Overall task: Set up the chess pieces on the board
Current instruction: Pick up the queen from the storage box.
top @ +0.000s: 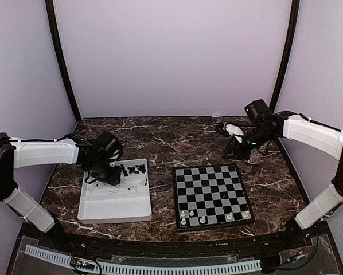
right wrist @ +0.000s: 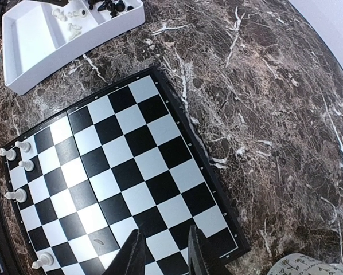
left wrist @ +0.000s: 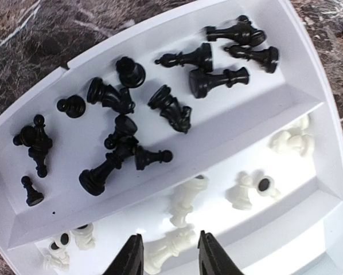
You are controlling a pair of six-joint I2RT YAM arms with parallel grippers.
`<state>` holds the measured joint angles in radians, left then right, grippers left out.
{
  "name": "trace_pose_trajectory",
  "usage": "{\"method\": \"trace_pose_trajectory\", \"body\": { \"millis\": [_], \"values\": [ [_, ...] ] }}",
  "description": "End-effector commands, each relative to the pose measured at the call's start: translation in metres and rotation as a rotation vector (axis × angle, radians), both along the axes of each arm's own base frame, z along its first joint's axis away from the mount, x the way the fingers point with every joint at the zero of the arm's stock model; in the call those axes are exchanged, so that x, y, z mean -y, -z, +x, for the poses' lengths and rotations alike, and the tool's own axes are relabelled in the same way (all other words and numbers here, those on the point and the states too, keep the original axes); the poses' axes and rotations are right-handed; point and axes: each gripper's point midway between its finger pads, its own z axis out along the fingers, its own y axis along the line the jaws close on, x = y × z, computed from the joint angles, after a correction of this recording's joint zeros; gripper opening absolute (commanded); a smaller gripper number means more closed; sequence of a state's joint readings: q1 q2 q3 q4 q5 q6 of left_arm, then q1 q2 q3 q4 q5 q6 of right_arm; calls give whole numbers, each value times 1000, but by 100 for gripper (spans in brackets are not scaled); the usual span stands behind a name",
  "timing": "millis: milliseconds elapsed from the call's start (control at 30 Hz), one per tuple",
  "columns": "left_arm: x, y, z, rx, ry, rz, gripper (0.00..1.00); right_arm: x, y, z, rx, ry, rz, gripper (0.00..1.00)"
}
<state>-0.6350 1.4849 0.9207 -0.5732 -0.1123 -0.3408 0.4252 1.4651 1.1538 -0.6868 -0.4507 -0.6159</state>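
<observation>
Looking down from the top camera, the board (top: pixel 211 189) sits right of centre, toward the near edge of the tabletop (top: pixel 177 140). A few white pieces (top: pixel 202 219) stand along its near rows. A white tray (top: pixel 108 207) lies just left of it, toward the near left corner, and from up there its contents are only a dark clump and some pale specks.

The left wrist cam sorts that out: black pieces (left wrist: pixel 166 109) lie toppled in one compartment and white ones (left wrist: pixel 183 200) in the next. The left tool (left wrist: pixel 170 238) hangs low over the tray, fingers part-way apart either side of a lying white piece (left wrist: pixel 160 255). Honestly can't tell if it's pinched or just sitting there.

The right wrist cam shows the right tool (right wrist: pixel 166 232) above the board near its far right corner, fingers a little apart with nothing in them.

The tabletop is dark marble with white veins. Pale lilac walls (top: pixel 171 57) stand behind, with two curved black poles (top: pixel 59 57).
</observation>
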Motion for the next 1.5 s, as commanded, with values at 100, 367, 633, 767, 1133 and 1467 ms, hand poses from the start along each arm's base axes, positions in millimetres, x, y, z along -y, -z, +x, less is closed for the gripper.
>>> {"method": "trace_pose_trajectory", "body": {
  "millis": [100, 367, 633, 767, 1133, 1467],
  "values": [
    [2, 24, 9, -5, 11, -56, 35, -22, 10, -7, -58, -49, 10, 26],
    [6, 39, 11, -33, 38, -48, 30, -26, 21, -11, -76, -53, -10, 26],
    [-3, 52, 3, -72, 18, 1, 26, -29, 24, -13, -83, -60, -14, 26],
    [-2, 55, -1, -100, 19, -9, 18, -31, 23, -15, -79, -67, -9, 26],
    [36, -23, -2, -22, 106, -253, 10, -42, -7, -25, -29, -135, 39, 27],
    [135, -118, -32, -43, 444, -554, 10, -95, -45, -64, 254, -434, -119, 30]
  ]
}}
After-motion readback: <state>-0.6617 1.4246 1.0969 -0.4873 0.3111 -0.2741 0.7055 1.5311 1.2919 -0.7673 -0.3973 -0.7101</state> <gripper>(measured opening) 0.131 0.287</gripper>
